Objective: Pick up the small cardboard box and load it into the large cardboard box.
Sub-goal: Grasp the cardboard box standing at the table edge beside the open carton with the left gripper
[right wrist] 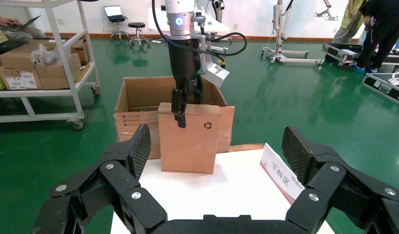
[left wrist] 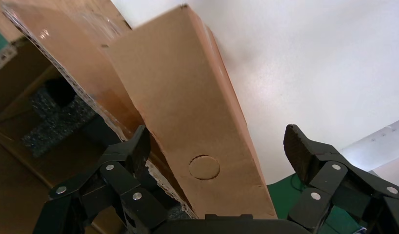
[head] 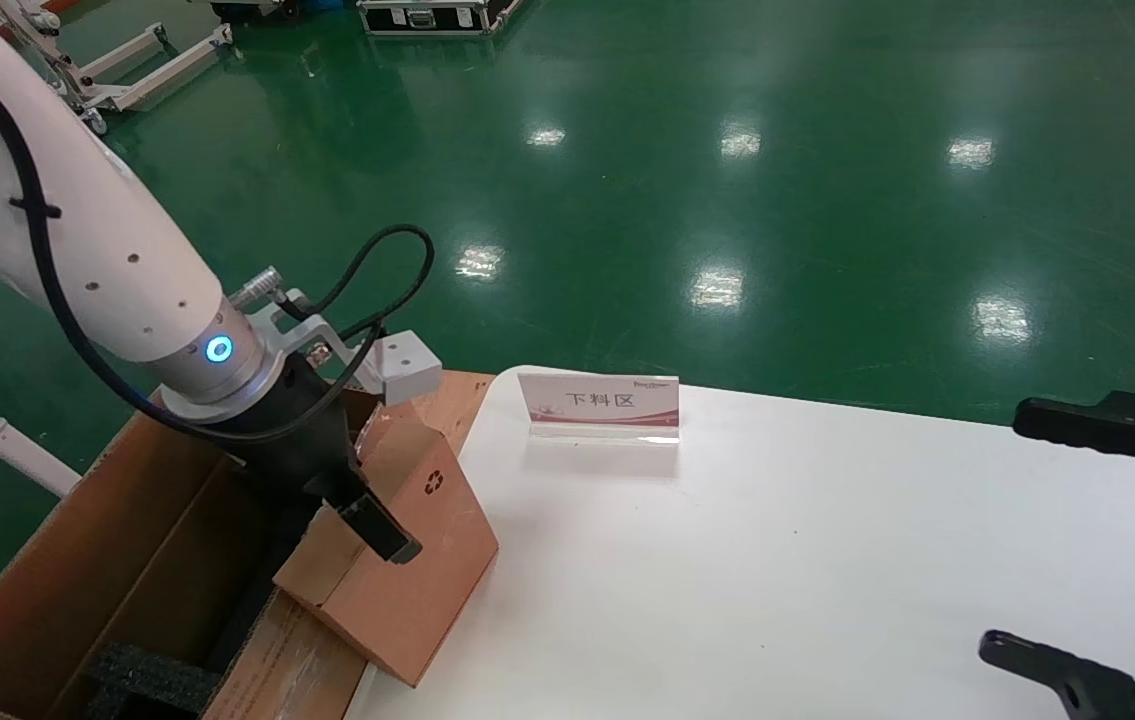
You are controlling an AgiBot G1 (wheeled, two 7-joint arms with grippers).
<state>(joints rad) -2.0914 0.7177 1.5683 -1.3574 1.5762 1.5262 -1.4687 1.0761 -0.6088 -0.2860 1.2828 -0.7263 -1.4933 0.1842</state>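
The small cardboard box (head: 417,560) stands upright at the left edge of the white table (head: 777,560), its recycling symbol facing the table; it also shows in the right wrist view (right wrist: 190,141) and the left wrist view (left wrist: 188,112). The large cardboard box (head: 127,560) sits open just left of it, with black foam (head: 142,680) inside. My left gripper (head: 367,505) is open and straddles the small box's top: one finger (left wrist: 134,146) is on the carton side, the other (left wrist: 305,151) is clear of the box on the table side. My right gripper (head: 1012,530) is open and empty at the table's right.
A white and pink sign card (head: 599,402) stands at the table's far edge, right of the small box. In the right wrist view, a shelf trolley with boxes (right wrist: 46,68) and equipment stand on the green floor beyond the large carton (right wrist: 139,105).
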